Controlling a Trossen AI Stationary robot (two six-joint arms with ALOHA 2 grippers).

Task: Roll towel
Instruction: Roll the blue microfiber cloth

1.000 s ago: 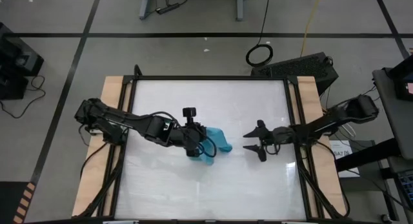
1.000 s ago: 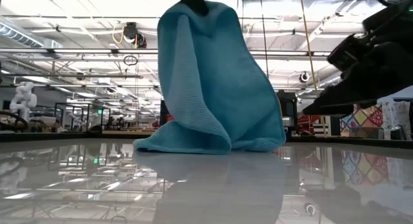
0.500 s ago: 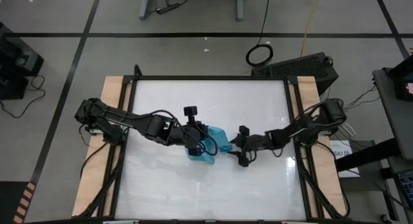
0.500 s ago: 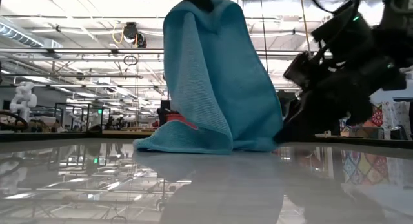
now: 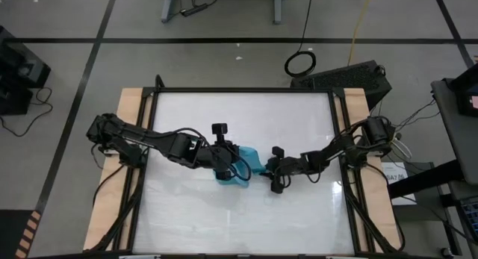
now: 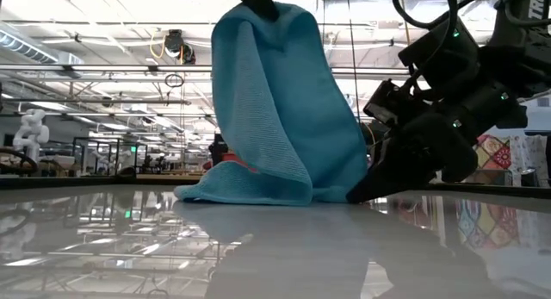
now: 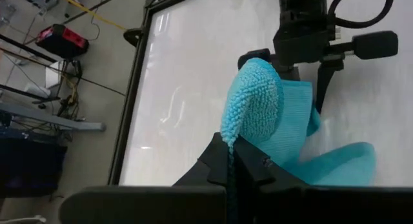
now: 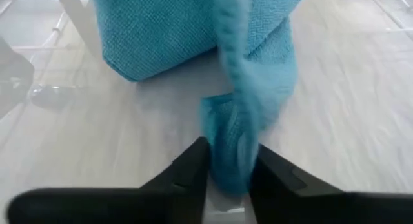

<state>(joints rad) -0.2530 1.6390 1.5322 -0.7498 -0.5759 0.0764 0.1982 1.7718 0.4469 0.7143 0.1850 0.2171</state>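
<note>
The turquoise towel [image 5: 246,163] hangs near the table's middle. Its upper end is in my left gripper [image 5: 225,169], which is shut on it above the table. Its lower end [image 6: 245,194] lies bunched on the glossy white tabletop. My right gripper [image 5: 267,172] is low at the towel's right end and is closing on a bottom corner there; the low view shows it [image 6: 357,196] at table level. My left gripper pinches a folded upper edge of the towel [image 7: 231,135] between its two fingers. The cloth bulges out past the fingertips and hangs slack below them, its lower end on the table. My right gripper is closing its two fingers on the towel's lower right corner [image 8: 232,156]. It comes in low from the table's right, slanting down. The corner is bunched, at or just above the tabletop.
Black frame rails [image 5: 340,139] and wooden side strips [image 5: 127,139] border the white tabletop. Bare table lies near and far of the towel. Beyond the far edge, a black box and cables sit on the floor.
My right gripper has moved toward the table's left, come down to the towel's right end and begun to close on its lower corner. My left gripper has kept the towel's upper end up; the cloth has barely shifted.
</note>
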